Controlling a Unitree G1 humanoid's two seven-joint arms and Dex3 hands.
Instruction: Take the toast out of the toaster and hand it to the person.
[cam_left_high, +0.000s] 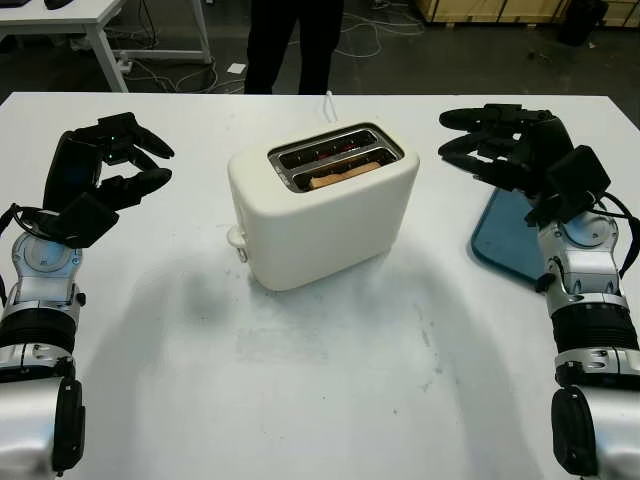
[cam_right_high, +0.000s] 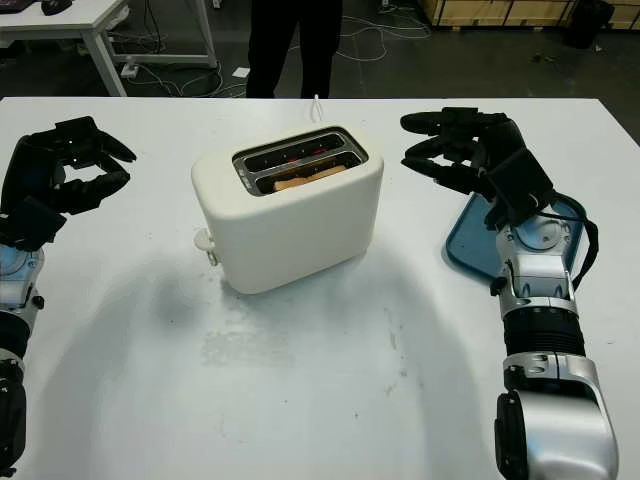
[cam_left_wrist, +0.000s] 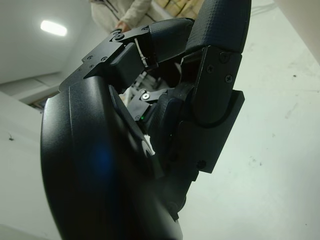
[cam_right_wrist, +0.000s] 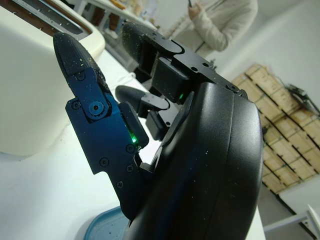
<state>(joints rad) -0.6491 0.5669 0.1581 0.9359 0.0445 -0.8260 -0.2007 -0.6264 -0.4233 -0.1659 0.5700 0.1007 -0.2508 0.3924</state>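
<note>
A cream two-slot toaster (cam_left_high: 320, 215) stands in the middle of the white table (cam_left_high: 330, 400). A slice of toast (cam_left_high: 343, 175) sits down in its nearer slot, with its top edge showing. My left hand (cam_left_high: 125, 165) hovers nearly closed to the left of the toaster, well apart from it. My right hand (cam_left_high: 480, 145) is open to the right of the toaster, level with its top, a short gap away. A person in dark trousers (cam_left_high: 293, 45) stands beyond the far table edge; a light top (cam_right_wrist: 220, 25) shows in the right wrist view.
A blue tray (cam_left_high: 505, 240) lies on the table at the right, under my right wrist. The toaster's lever knob (cam_left_high: 237, 238) sticks out on its left end. Another white table (cam_left_high: 70, 15) and floor cables lie beyond the far edge.
</note>
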